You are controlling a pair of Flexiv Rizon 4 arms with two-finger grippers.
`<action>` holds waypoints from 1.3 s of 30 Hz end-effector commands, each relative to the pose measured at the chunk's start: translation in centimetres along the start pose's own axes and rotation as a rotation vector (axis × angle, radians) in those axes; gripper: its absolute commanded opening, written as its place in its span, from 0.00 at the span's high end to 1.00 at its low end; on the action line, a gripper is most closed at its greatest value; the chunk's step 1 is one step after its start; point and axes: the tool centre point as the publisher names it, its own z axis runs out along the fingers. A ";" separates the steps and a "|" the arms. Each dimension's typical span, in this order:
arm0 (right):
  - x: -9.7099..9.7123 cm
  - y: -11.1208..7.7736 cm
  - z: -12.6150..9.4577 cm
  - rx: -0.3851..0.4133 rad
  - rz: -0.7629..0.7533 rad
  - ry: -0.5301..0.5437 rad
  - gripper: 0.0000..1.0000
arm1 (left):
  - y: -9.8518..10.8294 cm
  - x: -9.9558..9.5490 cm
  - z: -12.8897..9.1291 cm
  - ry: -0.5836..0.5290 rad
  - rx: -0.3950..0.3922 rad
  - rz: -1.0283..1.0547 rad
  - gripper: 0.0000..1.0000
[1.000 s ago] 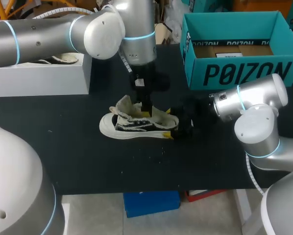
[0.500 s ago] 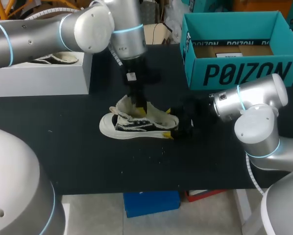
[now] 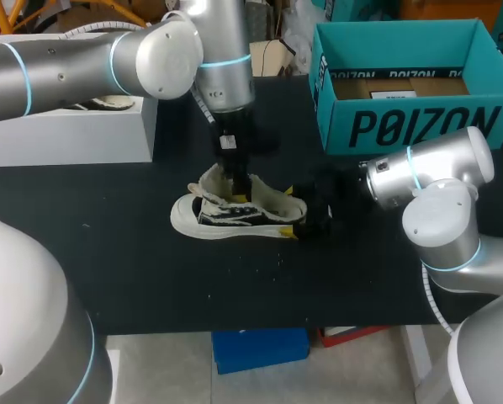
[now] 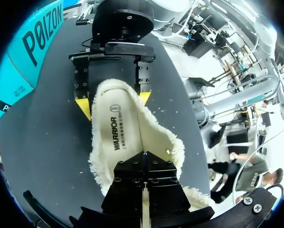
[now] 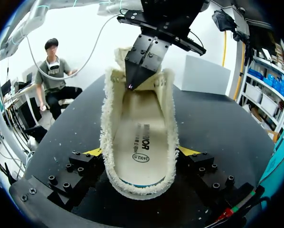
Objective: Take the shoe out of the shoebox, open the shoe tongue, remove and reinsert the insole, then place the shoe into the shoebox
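The shoe (image 3: pixel 235 215) lay on the table (image 3: pixel 108 252) at mid-frame, long axis left to right, heel to the right. The shoebox (image 3: pixel 403 126) stood well apart at upper right. The right claw (image 3: pixel 287 212) stood wide, its yellow tips gripping both sides of the heel. The left claw (image 3: pixel 238 181) hung nearer the mouth, pointing down into it at a slant, fingers closed to a point. Only the wrist views showed the insole (image 5: pixel 142 137) inside the shoe. Whether the left claw pinched it could not be told.
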 end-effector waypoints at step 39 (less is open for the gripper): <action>-0.1 -0.3 0.1 0.001 0.001 0.000 1.00 | -0.4 0.2 5.0 -0.140 -0.104 -0.114 0.67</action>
